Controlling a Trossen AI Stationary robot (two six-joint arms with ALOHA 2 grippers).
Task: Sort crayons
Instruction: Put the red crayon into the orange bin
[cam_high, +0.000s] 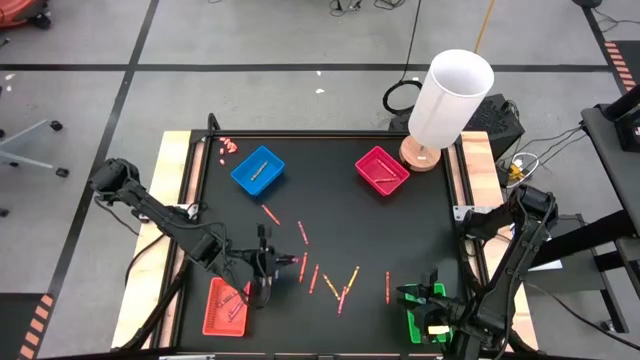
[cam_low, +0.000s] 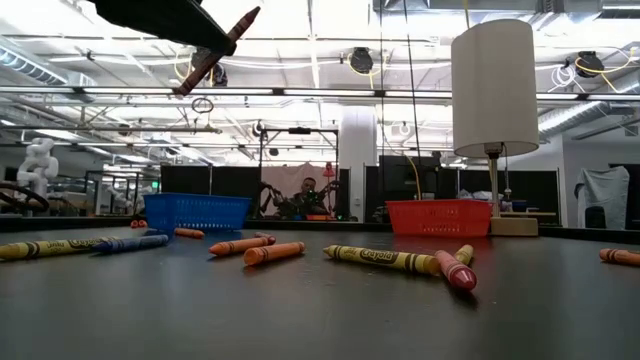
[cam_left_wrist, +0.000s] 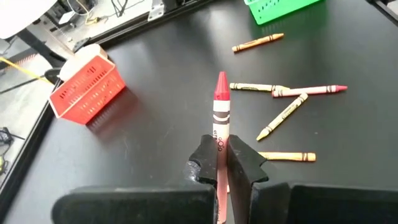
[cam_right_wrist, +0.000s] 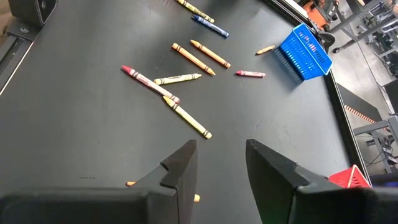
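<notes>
Left gripper: fingers pinched on a red crayon, which juts well past the tips, clear above the bench. Risk: the waxy, paper-wrapped round stick could pivot or slide in so narrow a pinch, and drop short of the red tray just beside the fingers.

Right gripper: fingers parted, empty, waiting over the green tray.

Loose crayons lie scattered ahead on the matte black surface (thin cylinders, liable to roll). Trays are latticed plastic.
</notes>
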